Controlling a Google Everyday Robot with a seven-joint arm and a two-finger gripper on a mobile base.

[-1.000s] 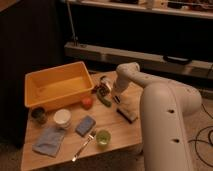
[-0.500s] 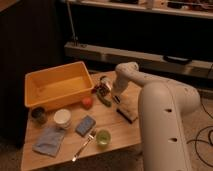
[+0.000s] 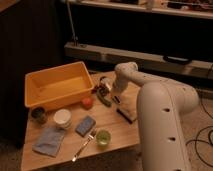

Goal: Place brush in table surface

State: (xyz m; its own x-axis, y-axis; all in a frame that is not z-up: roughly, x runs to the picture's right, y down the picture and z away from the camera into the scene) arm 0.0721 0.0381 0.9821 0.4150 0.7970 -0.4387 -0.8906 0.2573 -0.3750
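Observation:
The brush (image 3: 105, 99) is a slim dark-ended stick lying at a slant on the table surface (image 3: 115, 131), well right of an orange ball. My gripper (image 3: 114, 93) hovers directly over the brush's upper end, near the yellow tub's right corner. I cannot make out whether the two still touch. The white arm (image 3: 150, 100) reaches in from the right and hides the table's right edge.
A yellow tub (image 3: 57, 85) fills the back left. An orange ball (image 3: 87, 102), a dark block (image 3: 126, 114), a blue sponge (image 3: 85, 125), a green cup (image 3: 103, 137), a fork (image 3: 83, 145), a white bowl (image 3: 62, 118), a dark cup (image 3: 37, 114) and a blue cloth (image 3: 49, 141) lie around.

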